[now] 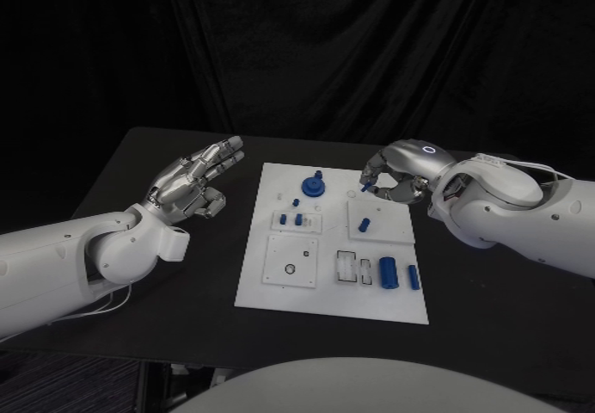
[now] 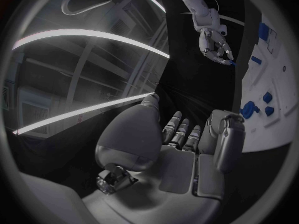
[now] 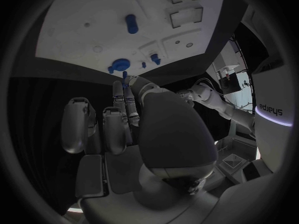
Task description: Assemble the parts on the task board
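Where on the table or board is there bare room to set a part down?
Bare table lies near of the left hand, left of the task board. The board's near-left corner is bare. Crowded: its far half, around the blue knob and right hand.

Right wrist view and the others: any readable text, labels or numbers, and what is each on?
"edjeys": the Sharpa brand seen reversed, on the white body casing at the rim of the right wrist view.
Task board: no readable print.
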`<state>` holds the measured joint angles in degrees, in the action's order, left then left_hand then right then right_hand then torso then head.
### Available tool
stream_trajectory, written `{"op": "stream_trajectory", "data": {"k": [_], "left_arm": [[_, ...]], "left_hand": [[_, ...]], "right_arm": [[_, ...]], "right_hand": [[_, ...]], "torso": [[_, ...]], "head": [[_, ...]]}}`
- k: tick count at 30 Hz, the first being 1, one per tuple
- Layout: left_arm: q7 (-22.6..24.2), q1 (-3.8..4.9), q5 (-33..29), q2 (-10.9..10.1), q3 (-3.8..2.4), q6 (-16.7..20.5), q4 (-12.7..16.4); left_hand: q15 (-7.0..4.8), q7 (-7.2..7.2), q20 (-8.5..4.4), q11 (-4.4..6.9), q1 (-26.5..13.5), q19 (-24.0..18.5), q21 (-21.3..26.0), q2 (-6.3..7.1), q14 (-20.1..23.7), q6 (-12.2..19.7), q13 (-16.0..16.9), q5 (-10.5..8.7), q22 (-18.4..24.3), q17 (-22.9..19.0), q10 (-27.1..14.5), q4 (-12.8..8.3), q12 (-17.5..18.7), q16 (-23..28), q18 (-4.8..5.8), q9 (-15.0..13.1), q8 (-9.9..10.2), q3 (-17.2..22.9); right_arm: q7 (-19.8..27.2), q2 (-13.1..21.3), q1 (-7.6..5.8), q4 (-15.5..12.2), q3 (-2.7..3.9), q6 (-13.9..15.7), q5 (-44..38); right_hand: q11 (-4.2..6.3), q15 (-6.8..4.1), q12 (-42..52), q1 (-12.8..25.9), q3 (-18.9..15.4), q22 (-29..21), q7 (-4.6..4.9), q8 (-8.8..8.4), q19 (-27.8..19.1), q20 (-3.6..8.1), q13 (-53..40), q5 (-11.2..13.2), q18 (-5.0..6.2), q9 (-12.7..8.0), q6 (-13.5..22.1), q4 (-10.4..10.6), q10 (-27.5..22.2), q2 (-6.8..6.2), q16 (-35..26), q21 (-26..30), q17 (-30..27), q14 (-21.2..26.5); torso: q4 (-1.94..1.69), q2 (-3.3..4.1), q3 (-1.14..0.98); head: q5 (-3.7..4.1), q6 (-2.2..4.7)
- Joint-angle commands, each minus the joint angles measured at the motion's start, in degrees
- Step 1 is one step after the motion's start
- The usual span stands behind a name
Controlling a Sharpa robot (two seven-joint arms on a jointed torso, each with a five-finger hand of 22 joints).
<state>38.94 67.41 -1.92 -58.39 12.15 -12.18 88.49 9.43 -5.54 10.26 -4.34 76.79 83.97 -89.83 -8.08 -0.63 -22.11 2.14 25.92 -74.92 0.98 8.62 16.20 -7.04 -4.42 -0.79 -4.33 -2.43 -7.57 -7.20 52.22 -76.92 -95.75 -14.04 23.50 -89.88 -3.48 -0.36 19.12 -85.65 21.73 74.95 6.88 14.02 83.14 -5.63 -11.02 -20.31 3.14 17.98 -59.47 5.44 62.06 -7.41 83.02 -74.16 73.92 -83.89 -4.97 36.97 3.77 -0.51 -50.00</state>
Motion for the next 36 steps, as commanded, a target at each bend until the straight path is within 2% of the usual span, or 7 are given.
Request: {"op": "stream_trajectory", "data": {"k": [1, 4, 8, 13, 17, 19, 36], "left_arm": [[4.27, -0.10, -0.31, 0.15, -0.05, -0.66, 0.03], [4.25, -0.12, -0.31, 0.09, -0.05, -0.62, 0.03], [4.19, -0.18, -0.31, -0.20, -0.05, -0.40, 0.10], [4.28, -0.25, -0.31, -0.22, -0.05, -0.11, 0.14], [4.52, -0.39, -0.31, -0.14, -0.05, 0.13, 0.17], [4.54, -0.52, -0.31, -0.11, -0.05, 0.13, 0.13], [4.15, -1.82, -0.31, -0.21, -0.05, -0.67, 0.04]], "left_hand": [[0.44, -0.46, 0.55, -0.42, -0.03, 6.03, -0.17, -0.44, -0.10, -0.09, 0.02, 0.17, -15.08, -0.04, 0.02, 0.10, -0.39, -0.16, 0.79, 0.10, -0.27, -0.29], [0.40, -0.51, 0.53, -0.49, -0.01, 6.03, -0.17, -0.49, -0.09, -0.03, 0.01, 0.16, -15.08, -0.05, -0.04, 0.10, -0.42, -0.15, 0.79, 0.14, -0.25, -0.34], [0.31, -0.56, 0.46, -0.46, -0.24, 6.03, -0.17, -0.66, -0.03, 0.35, 0.01, -0.50, -15.08, -0.09, -0.16, 0.33, -0.57, -0.01, 0.79, 0.30, -0.16, -0.60], [-0.30, -0.01, 0.01, -0.30, -1.11, 6.03, -0.17, -1.03, 0.18, 4.47, -0.06, -1.75, -15.08, -0.21, -0.62, 0.50, -0.68, 0.59, 0.79, 1.26, 0.55, -1.32], [-1.02, 1.84, -0.31, 2.62, -1.55, 6.03, -0.17, -1.36, 0.24, 7.18, -0.08, -2.32, -15.08, -0.25, -0.75, 0.41, -0.86, 0.80, 0.79, 1.93, 0.76, -1.86], [-1.07, 2.29, -0.37, 2.98, -1.55, 6.03, -0.17, -1.42, 0.22, 7.24, -0.10, -2.31, -15.08, -0.24, -0.81, 0.37, -0.84, 0.77, 0.79, 1.98, 0.74, -1.92], [-0.15, 1.69, 0.06, 2.43, -0.45, 6.03, -0.17, -1.78, 0.15, 5.14, -0.08, -0.63, -15.08, -0.16, -0.65, -0.31, -1.50, 0.37, 0.79, 1.93, 0.22, -2.09]], "right_arm": [[-1.32, -0.74, 1.31, -1.97, -0.09, -2.25, -4.20], [-1.09, -2.16, 2.66, -2.85, -0.11, -2.74, -5.66], [-0.94, -5.07, 4.53, -2.48, -0.12, -3.74, -7.70], [-0.85, -7.33, 5.95, -1.55, -0.12, -4.33, -8.84], [-0.75, -9.12, 7.15, -0.52, -0.12, -4.31, -9.29], [-0.76, -9.76, 7.71, -0.10, -0.11, -4.21, -9.39], [-2.60, -12.50, 10.13, 1.84, -0.10, -4.02, -10.99]], "right_hand": [[-0.05, -0.44, -0.30, 0.50, -0.21, 10.06, 0.13, -0.22, -0.04, 0.37, 0.03, 0.28, 0.60, 0.00, 0.02, 0.05, 0.55, -0.18, -0.14, 0.16, -0.11, -2.10], [-0.02, -0.44, -0.37, 0.43, -0.18, 10.07, 0.11, -0.26, -0.04, 0.37, 0.08, 0.29, 0.59, 0.02, 0.02, 0.01, 0.67, -0.17, -0.17, 0.14, -0.17, -2.08], [-0.04, -0.44, -0.55, 0.35, -0.16, 9.98, 0.13, -0.38, -0.17, 0.37, 0.20, 0.31, 0.66, 0.04, 0.09, -0.06, 0.75, -0.21, -0.30, 0.43, -0.43, -2.00], [-0.06, -0.43, -0.66, 0.33, -0.15, 9.92, 0.15, -0.43, -0.27, 0.36, 0.26, 0.33, 0.71, 0.05, 0.11, -0.09, 0.77, -0.23, -0.34, 0.66, -0.50, -1.97], [-0.09, -0.40, -0.86, 0.26, -0.11, 9.88, 0.19, -0.55, -0.34, 0.35, 0.38, 0.34, 0.73, 0.06, 0.20, -0.15, 0.78, -0.24, -0.46, 0.78, -0.74, -1.89], [-0.14, -0.37, -1.07, 0.21, -0.08, 9.83, 0.23, -0.68, -0.43, 0.33, 0.51, 0.37, 0.76, 0.07, 0.28, -0.19, 0.77, -0.24, -0.51, 0.96, -0.80, -1.85], [-0.21, -0.31, -1.43, 0.09, -0.06, 9.76, 0.30, -0.90, -0.56, 0.29, 0.73, 0.42, 0.81, 0.10, 0.40, -0.34, 0.87, -0.35, -0.46, 1.22, -0.67, -1.85]], "torso": [[0.02, -0.02, -0.01], [-0.06, -0.05, 0.07], [0.05, -0.01, -0.05], [0.01, -0.04, 0.00], [0.08, -0.03, -0.01], [0.07, -0.04, -0.02], [0.15, -0.02, 0.03]], "head": [[-0.65, 0.00], [-0.89, 0.00], [-1.59, 0.00], [-1.98, 0.00], [-2.24, 0.00], [-2.16, 0.00], [-2.43, 0.00]]}}
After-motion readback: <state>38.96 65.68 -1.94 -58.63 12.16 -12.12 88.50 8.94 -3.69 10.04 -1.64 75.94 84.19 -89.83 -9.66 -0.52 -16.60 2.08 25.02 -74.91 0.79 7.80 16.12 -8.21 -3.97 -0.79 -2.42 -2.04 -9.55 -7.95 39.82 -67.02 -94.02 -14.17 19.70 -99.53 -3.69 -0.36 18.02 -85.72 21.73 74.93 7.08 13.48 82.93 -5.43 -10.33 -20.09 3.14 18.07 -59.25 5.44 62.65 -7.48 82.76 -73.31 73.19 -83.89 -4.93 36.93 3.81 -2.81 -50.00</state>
